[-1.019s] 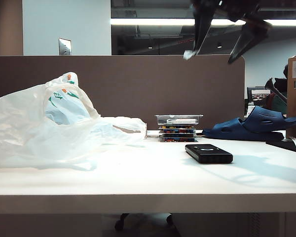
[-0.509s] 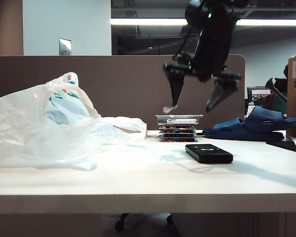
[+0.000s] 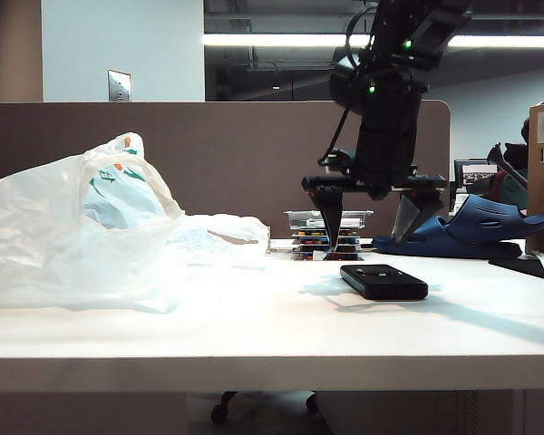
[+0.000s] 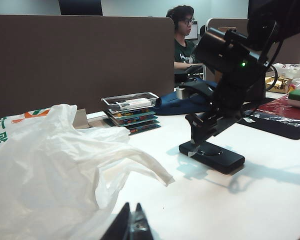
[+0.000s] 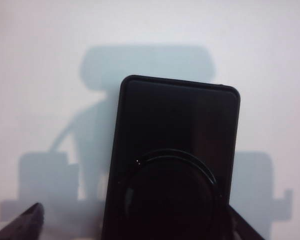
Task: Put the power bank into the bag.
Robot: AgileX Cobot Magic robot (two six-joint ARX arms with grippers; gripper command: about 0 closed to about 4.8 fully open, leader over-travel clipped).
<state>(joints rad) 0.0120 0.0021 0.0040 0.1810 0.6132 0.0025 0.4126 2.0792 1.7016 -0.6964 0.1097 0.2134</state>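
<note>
Exterior view shows the right gripper (image 3: pixel 374 231) spread wide, empty, just above the power bank (image 3: pixel 383 281) lying near the table's (image 3: pixel 254 335) front right; lower squarely astride it before closing; left gripper (image 4: pixel 131 226) shut, empty, beside the bag (image 3: pixel 91 236).

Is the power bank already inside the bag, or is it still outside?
Outside. The power bank lies flat on the table, apart from the bag, under the open right gripper.

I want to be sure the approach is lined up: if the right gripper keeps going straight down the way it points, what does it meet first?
Most likely the power bank: the open right gripper hangs right above it, pointing down.
</note>
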